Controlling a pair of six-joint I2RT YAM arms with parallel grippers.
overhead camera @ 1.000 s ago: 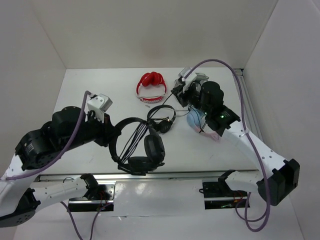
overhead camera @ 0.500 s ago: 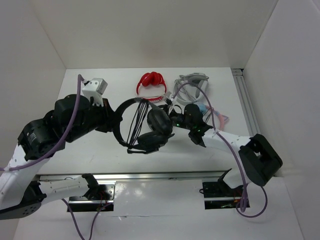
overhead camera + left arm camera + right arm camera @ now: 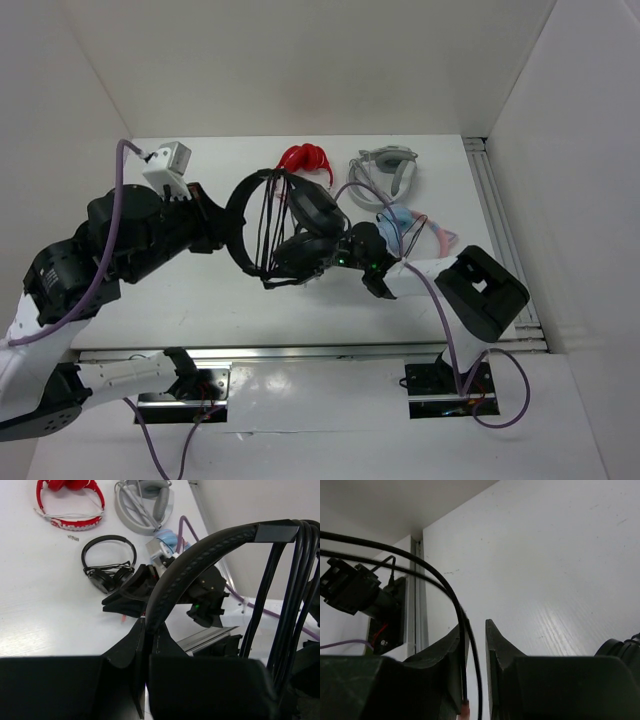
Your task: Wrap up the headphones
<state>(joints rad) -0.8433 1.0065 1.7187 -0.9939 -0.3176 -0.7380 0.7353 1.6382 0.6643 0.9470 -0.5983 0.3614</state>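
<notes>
So on the left, the left fingers (image 3: pixel 126 649) are clamped tight on the headband (image 3: pixel 200 560) of the big black headphones (image 3: pixel 312 215), holding them up off the white surface (image 3: pixel 200 290), roughly mid-table. From the left wrist cam you only get the band arching away; the earcups are cut off. The thin black cable (image 3: pixel 268 225) crosses the open part of the band in several near-parallel strands.

Behind the headphones, the red headphones (image 3: pixel 298 157) are half hidden in the top view. The small black on-ear pair (image 3: pixel 100 581) only shows in the wrist cams, since the big pair covers it from above.

The right fingers (image 3: pixel 502 655) sit low beside the earcups, and the top view loses them in all the black. On the right wrist cam they're slightly apart, with cable running down through the gap. I honestly can't tell if it's pinched or just passing through.

Further right are a grey headset (image 3: pixel 388 158) and something light blue (image 3: pixel 400 218) that the right arm (image 3: pixel 480 290) partly covers, so I can't make out what it is.
</notes>
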